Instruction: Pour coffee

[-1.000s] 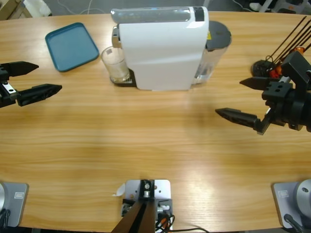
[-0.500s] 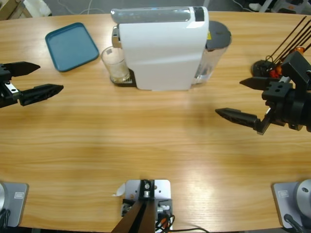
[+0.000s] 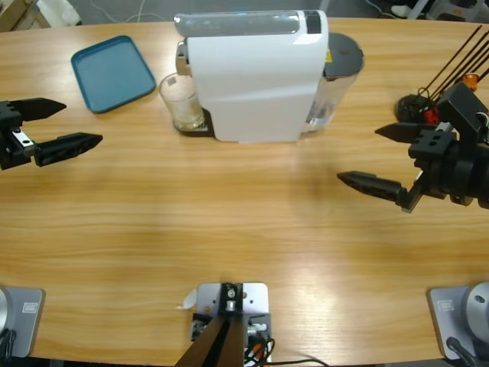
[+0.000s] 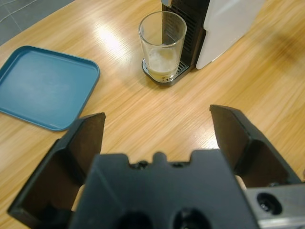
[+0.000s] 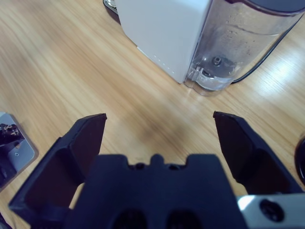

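At the far left of the high view, the left gripper (image 3: 65, 122) is being held wide open over bare wood, with nothing between its jaws; in the left wrist view the same gripper (image 4: 159, 131) is seen pointing toward the glass, well apart from it. Just above it, near the far edge of the desk (image 3: 229, 222), a teal tray (image 3: 113, 72) is lying flat and bare. To the right of the tray, a clear glass tumbler (image 3: 181, 102) is standing upright on the drip grate (image 4: 180, 71) of a white coffee machine (image 3: 256, 73), under its spout. The coffee (image 4: 162, 64), a shallow pale amber layer, is sitting in the bottom of that tumbler. Behind the machine's right side a clear water tank (image 5: 238, 43) with a dark lid is being carried, and a black cable (image 5: 274, 45) is running away from it. Further right, the right gripper (image 3: 367, 157) is being held wide open as well, gripping nothing, above bare desk and aimed toward the machine's tank end. Beyond it, by the right edge, a black holder (image 3: 416, 103) with thin dark rods (image 3: 454, 61) is standing, with small orange pieces (image 3: 471, 79) showing near it.
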